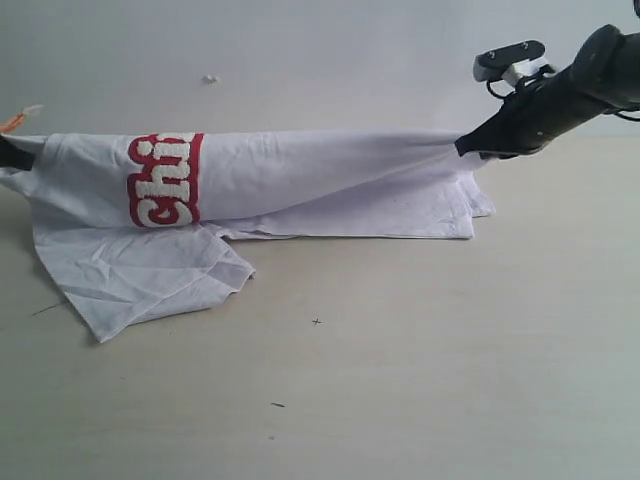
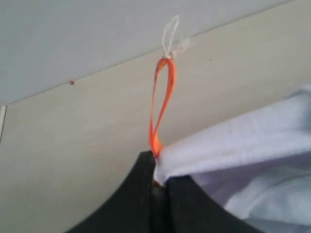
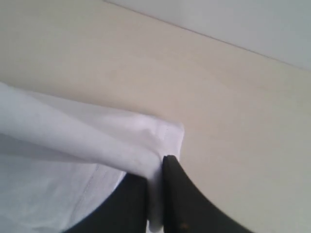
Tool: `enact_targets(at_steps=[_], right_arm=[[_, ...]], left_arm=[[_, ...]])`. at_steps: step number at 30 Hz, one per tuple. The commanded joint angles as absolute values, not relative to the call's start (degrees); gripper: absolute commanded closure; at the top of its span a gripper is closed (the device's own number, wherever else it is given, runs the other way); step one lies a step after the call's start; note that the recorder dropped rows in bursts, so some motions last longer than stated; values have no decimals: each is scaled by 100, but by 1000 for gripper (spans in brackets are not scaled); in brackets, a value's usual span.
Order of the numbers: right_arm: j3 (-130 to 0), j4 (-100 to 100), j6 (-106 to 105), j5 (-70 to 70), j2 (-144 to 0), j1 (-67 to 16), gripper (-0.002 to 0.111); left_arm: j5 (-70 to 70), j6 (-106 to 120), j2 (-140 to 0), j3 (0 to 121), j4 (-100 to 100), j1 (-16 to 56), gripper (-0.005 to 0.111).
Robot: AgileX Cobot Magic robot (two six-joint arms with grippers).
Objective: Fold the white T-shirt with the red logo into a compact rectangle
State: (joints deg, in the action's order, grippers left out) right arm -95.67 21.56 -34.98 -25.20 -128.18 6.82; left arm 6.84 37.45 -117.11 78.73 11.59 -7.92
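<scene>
Exterior view: we have the white T-shirt [image 1: 300, 175] stretched between both grippers, its lower folds on the table [image 1: 420, 350].
Left gripper [image 2: 159, 172] pinches fabric beside the orange neck tag [image 2: 163, 97], right gripper [image 3: 155, 170] pinches the opposite corner, and the red logo [image 1: 165, 180] faces us.

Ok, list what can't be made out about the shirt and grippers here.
- Logo, exterior view: only "Chi" reads; the rest wraps out of sight over the shirt's fold.
- Left gripper, exterior view: mostly cut off by the frame's edge.
- Right gripper, right wrist view: pinched cloth hides the inner pads; the frame's edge cuts off its body.
</scene>
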Motion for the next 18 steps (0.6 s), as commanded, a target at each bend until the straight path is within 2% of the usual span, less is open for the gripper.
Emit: enact_targets(at_steps=[1, 4, 7, 14, 18], right_arm=[[-9589, 2036, -3603, -1831, -12875, 766, 108], [-9589, 2052, -3588, -1814, -12811, 766, 108], [-9630, 2065, -3588, -2234, -12695, 766, 108], [-10567, 2296, -2969, -5178, -12646, 766, 108], [-10780, 2549, -2832, -6386, -12475, 766, 108]], left_arm=[[65, 4034, -11871, 7901, 1121, -857, 107], [202, 4089, -11832, 7951, 1108, -857, 107], [1011, 4065, -11734, 8188, 1143, -857, 107], [4175, 4885, -11579, 9104, 2081, -866, 107], [5525, 5077, -11556, 9358, 2704, -881, 107]])
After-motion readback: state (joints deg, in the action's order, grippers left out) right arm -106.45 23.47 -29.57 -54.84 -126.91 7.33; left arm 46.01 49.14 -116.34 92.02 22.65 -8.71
